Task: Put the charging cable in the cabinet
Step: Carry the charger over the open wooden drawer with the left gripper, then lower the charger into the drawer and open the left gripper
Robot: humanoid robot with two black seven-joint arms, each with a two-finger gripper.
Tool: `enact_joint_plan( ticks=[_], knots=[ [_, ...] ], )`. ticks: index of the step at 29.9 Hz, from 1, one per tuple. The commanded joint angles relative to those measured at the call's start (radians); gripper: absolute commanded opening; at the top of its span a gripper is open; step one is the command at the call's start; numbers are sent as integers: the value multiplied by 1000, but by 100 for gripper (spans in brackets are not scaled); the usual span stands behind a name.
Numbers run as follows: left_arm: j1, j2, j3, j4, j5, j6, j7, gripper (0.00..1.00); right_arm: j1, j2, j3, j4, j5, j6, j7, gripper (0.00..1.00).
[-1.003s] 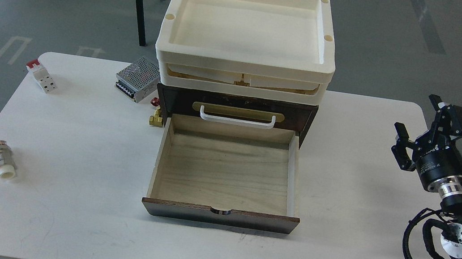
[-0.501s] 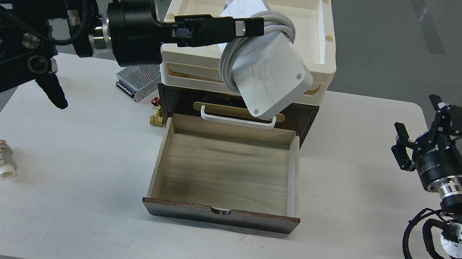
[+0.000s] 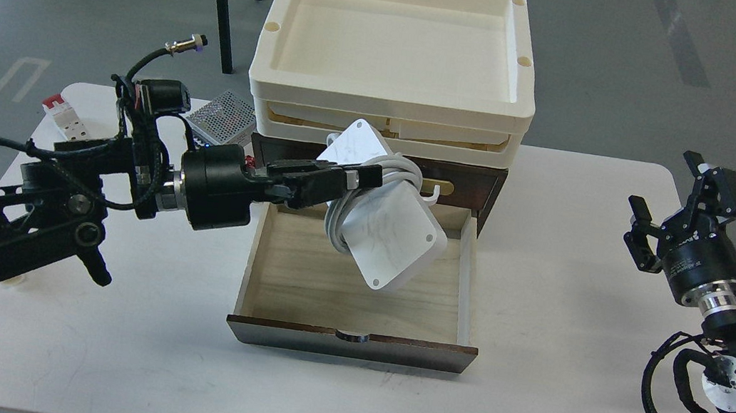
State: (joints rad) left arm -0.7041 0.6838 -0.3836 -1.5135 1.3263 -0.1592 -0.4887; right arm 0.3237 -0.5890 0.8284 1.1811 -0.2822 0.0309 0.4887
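Step in hand: placement. The left tool (image 3: 361, 178) is clamped on the cord wound around the charging cable (image 3: 387, 234), which hangs tilted at frame centre, over the pulled-out drawer (image 3: 299, 283) of the cabinet (image 3: 480, 179) and apparently clear of its floor. The right tool (image 3: 669, 206), at right of frame, stands with fingers apart, empty. Next move, by judgement: lower the brick inside the drawer walls, then release.

White charging cable (image 3: 386, 238) (faint grey scuffs, seemingly); dark-brown cabinet (image 3: 480, 179).
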Motion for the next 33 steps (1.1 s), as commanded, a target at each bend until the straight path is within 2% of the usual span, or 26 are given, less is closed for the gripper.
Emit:
enact_joint_plan(
  ticks=[1,7,18,27,33],
  knots=[
    [87,-23,2,13,54,44,0,3,0,0,0,0,0,1,0,99],
    [178,-75,3,35,114,82,0,3,0,0,0,0,0,0,0,99],
    [175,-191,3,197,123,92,0,3,0,0,0,0,0,1,0,99],
    [163,-303,3,397,175,92,0,4,0,0,0,0,0,1,0,99],
    [161,-328,3,456,179,92,0,9,0,0,0,0,0,1,0,99]
  ],
)
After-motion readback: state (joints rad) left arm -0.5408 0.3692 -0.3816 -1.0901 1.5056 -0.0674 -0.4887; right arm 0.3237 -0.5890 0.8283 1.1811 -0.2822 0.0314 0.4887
